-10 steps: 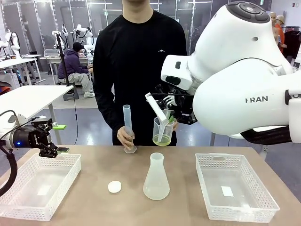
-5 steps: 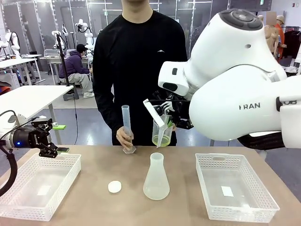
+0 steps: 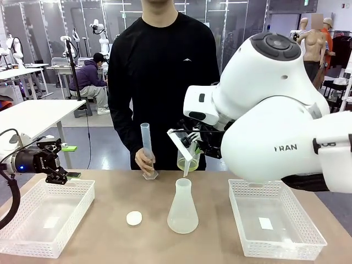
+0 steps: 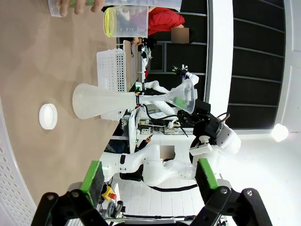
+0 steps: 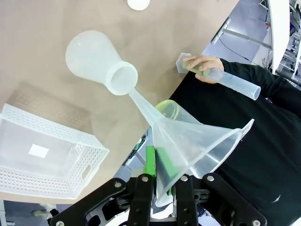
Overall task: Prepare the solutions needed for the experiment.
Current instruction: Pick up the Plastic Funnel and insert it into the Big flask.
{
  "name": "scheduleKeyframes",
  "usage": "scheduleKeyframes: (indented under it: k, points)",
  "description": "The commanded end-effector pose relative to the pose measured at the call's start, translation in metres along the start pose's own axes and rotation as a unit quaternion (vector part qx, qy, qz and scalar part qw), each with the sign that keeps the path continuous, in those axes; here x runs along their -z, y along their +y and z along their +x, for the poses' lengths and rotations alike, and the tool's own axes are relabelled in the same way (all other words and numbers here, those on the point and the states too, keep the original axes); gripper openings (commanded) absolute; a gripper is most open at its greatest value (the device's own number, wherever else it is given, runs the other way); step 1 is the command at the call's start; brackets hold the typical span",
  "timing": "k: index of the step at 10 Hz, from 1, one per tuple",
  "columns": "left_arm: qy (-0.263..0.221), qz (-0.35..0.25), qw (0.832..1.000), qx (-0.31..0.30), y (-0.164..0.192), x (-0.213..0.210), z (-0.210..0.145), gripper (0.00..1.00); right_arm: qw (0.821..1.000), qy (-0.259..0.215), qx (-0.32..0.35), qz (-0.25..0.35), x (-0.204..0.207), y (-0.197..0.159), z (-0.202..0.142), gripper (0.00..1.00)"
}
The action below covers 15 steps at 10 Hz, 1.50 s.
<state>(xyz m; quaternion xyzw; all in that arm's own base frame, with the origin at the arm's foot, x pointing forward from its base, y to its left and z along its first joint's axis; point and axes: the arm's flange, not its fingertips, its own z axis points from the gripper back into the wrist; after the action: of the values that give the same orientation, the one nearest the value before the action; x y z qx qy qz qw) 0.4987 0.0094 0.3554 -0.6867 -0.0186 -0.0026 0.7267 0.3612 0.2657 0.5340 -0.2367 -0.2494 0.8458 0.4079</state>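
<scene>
1. Front view: the solutions [image 3: 188, 163], a shallow yellow-green layer, sit in a beaker [image 3: 187, 149] at the table's [image 3: 110, 231] far edge, behind a funnel [image 3: 181, 144].
2. Right gripper [image 5: 160, 165] pinches that funnel, whose stem is over the flask's [image 3: 182, 212] mouth.
3. Left gripper [image 4: 149, 174] is spread wide above the left basket's [image 3: 77, 214] far corner.

The right hand [image 3: 194, 143] grips a funnel [image 3: 180, 144] over the flask [image 3: 182, 212], beside a beaker [image 3: 194, 158] of yellow-green solutions [image 3: 188, 164].

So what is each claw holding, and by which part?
Right claw pinches the funnel by the rim of its wide cone; left claw is open, holding nothing.
</scene>
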Motion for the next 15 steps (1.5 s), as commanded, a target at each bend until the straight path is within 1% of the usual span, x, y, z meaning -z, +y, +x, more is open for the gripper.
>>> scheduleKeyframes:
  k: [1, 5, 9, 10, 15]
  points:
    - [0.005, -0.003, 1.0, -0.003, -0.002, 0.0, 0.0, 1.0, 1.0, 0.012, -0.001, -0.011, 0.013, 0.004, 0.004, 0.06]
    - [0.005, -0.003, 1.0, -0.003, -0.002, 0.0, 0.0, 1.0, 1.0, 0.001, -0.001, -0.003, 0.025, 0.008, 0.008, 0.06]
    - [0.005, -0.003, 1.0, -0.003, -0.002, 0.0, 0.0, 1.0, 1.0, -0.007, -0.014, 0.001, 0.042, 0.016, 0.019, 0.06]
    - [0.005, -0.003, 1.0, -0.003, -0.002, 0.0, 0.0, 1.0, 1.0, -0.009, -0.029, -0.005, 0.047, 0.019, 0.019, 0.06]
    - [0.005, -0.003, 1.0, -0.003, -0.002, 0.0, 0.0, 1.0, 0.999, -0.022, -0.043, 0.013, 0.067, 0.03, 0.024, 0.06]
